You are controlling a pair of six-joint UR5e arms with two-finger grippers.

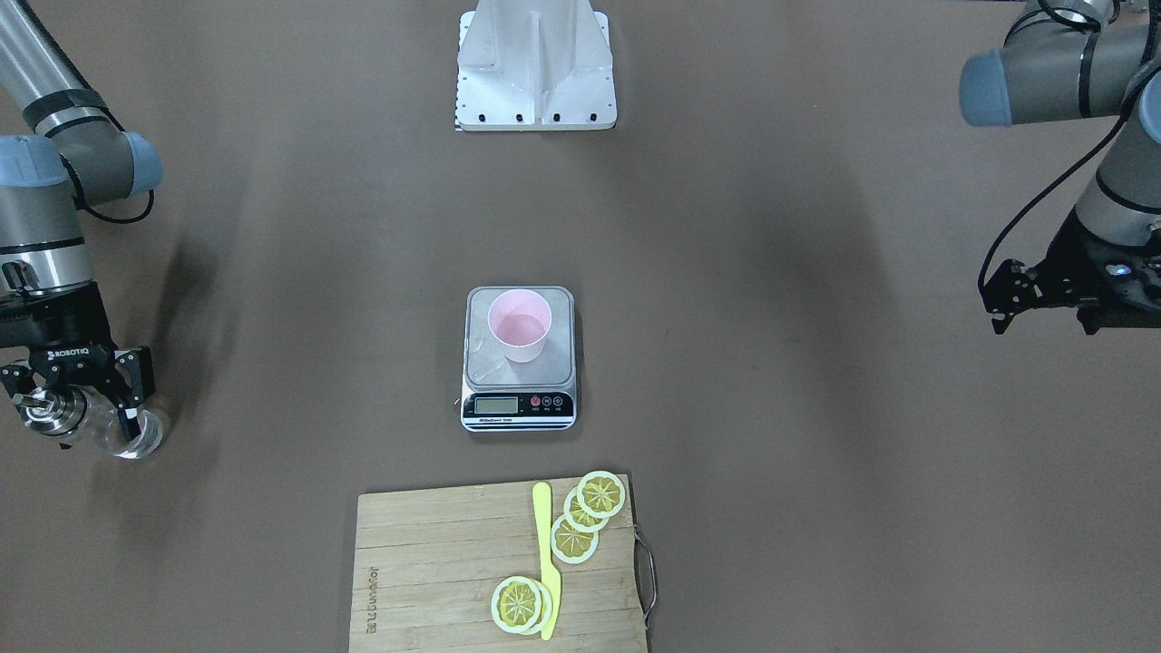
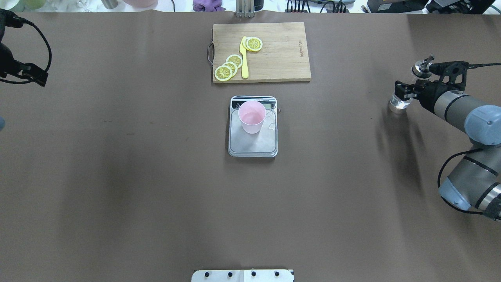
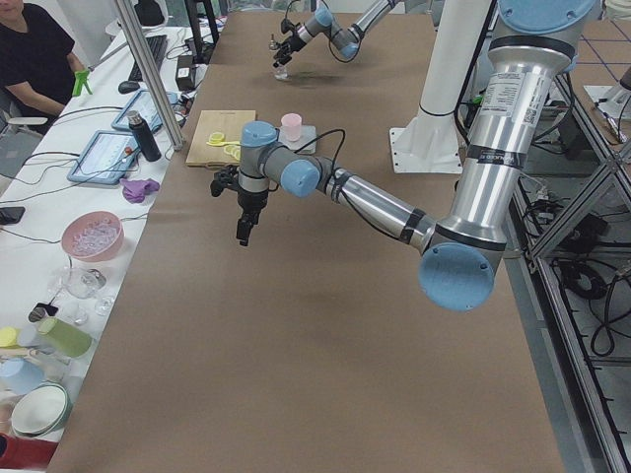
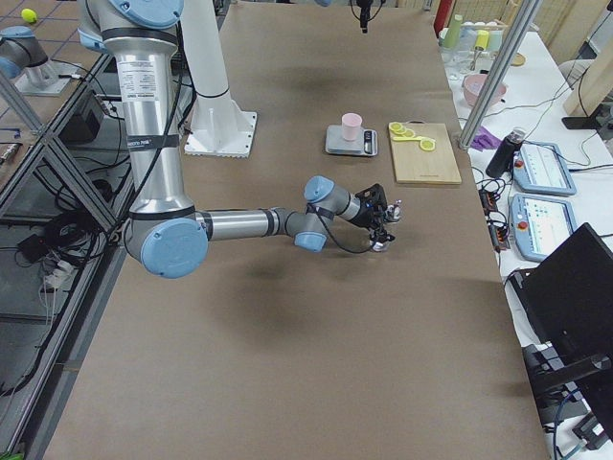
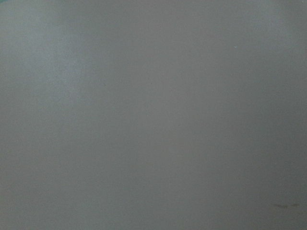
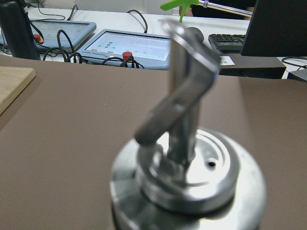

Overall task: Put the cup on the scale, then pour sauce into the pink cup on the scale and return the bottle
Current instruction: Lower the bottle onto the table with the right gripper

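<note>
Since cup (image 1: 519, 325) sits on scale (image 1: 558, 358), well off from right gripper (image 1: 86, 408), that gripper pinches bottle (image 1: 145, 437) upright (return step, likely); left gripper (image 1: 1009, 296) idle, spread wide.

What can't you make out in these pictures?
- Reading on the small steel digital kitchen scale: too small in the front view; the pale pink plastic cup partly covers it overhead.
- How full the clear glass bottle is: see-through, front view.
- Left wrist view: only blur.

Bamboo board (image 1: 426, 562) with lemon slices (image 1: 601, 494), yellow knife (image 1: 545, 555)
</note>
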